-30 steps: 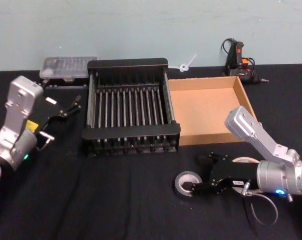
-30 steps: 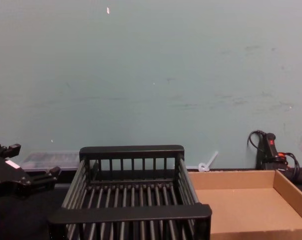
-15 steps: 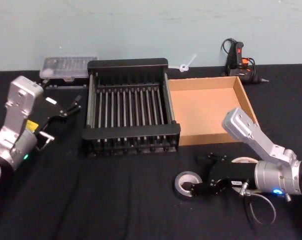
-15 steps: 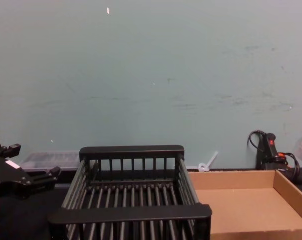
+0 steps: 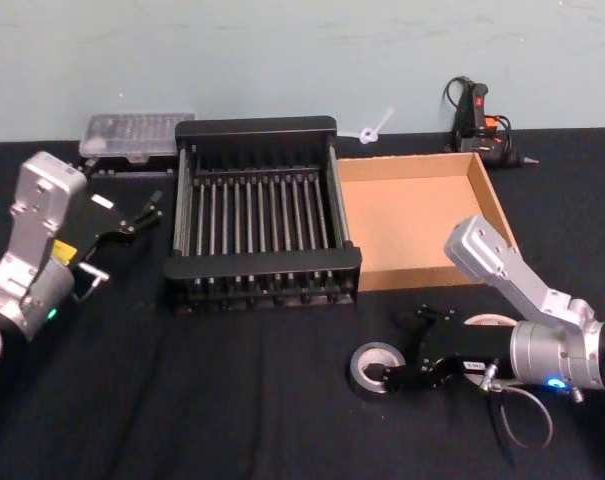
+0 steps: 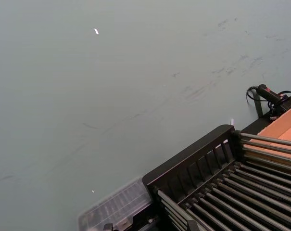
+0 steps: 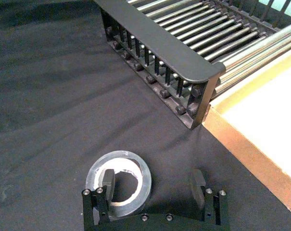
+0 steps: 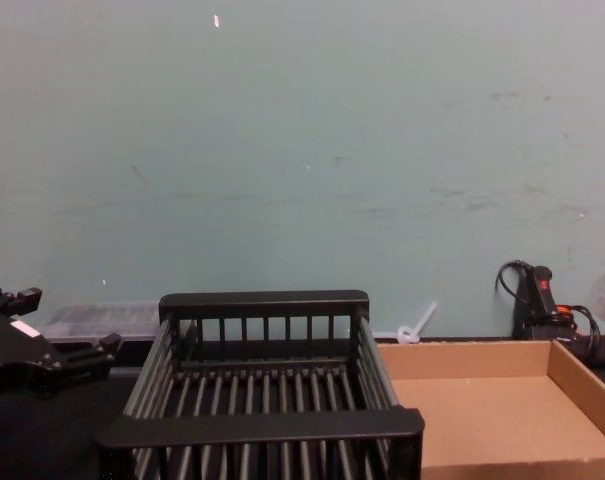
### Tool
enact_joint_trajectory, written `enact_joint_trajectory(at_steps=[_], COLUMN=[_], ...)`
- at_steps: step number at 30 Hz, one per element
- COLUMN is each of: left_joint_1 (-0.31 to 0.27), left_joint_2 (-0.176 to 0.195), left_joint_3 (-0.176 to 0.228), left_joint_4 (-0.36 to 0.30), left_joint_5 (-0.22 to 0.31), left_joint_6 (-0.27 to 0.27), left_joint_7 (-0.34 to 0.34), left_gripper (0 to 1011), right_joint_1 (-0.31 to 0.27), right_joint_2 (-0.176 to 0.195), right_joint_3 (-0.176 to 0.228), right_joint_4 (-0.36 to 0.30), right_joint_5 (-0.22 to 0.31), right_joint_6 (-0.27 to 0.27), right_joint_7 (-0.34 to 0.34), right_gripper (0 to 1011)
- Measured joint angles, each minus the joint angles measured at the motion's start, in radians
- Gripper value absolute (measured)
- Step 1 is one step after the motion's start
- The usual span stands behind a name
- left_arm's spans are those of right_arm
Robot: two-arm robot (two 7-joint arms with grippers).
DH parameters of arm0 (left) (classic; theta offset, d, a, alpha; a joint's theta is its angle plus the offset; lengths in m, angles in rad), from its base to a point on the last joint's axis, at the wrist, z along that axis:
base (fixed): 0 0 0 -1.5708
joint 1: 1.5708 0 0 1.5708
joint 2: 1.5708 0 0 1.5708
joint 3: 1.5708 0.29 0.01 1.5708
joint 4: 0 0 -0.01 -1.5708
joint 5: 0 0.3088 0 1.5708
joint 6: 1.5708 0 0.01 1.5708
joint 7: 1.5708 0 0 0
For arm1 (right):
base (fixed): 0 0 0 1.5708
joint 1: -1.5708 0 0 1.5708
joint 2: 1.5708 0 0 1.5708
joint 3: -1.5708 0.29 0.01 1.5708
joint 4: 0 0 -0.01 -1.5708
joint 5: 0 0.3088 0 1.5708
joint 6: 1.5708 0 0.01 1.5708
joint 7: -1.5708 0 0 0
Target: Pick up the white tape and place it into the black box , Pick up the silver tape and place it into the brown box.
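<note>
On the black tabletop (image 5: pixel 232 400), the silver tape (image 5: pixel 375 366) lies flat at about 5 o'clock from the black box (image 5: pixel 257 215), near its front right corner. The right hand (image 5: pixel 402 348) is down at the roll with its fingers spread wide — in the right wrist view one finger (image 7: pixel 108 179) sits inside the roll's pale core while the other stands outside it, apart from the silver tape (image 7: pixel 119 176), so the near wall of the roll lies between them, not yet gripped. The white tape (image 5: pixel 490 322) lies at 3 o'clock from the grey roll, mostly hidden behind the right arm; only a strip of its edge shows. The brown box (image 5: pixel 417 215) stands touching the black box's right side, at 12 o'clock from the right hand. The left hand (image 5: pixel 132 215) hangs above the tabletop at 9 o'clock from the black box, parked, fingers open and holding nothing.
</note>
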Motion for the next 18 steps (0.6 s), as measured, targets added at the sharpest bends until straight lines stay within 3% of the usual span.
enact_joint_trajectory(at_steps=[7,18], left_joint_1=[0.000,0.000], left_joint_2=[0.000,0.000], left_joint_3=[0.000,0.000], left_joint_4=[0.000,0.000], left_joint_5=[0.000,0.000], left_joint_6=[0.000,0.000], left_joint_7=[0.000,0.000], left_gripper=[1001,1001], right_joint_1=[0.000,0.000], right_joint_2=[0.000,0.001], right_joint_3=[0.000,0.000], right_joint_4=[0.000,-0.001], right_joint_5=[0.000,0.000], right_joint_6=[0.000,0.000], right_joint_7=[0.000,0.001], right_gripper=[977,704])
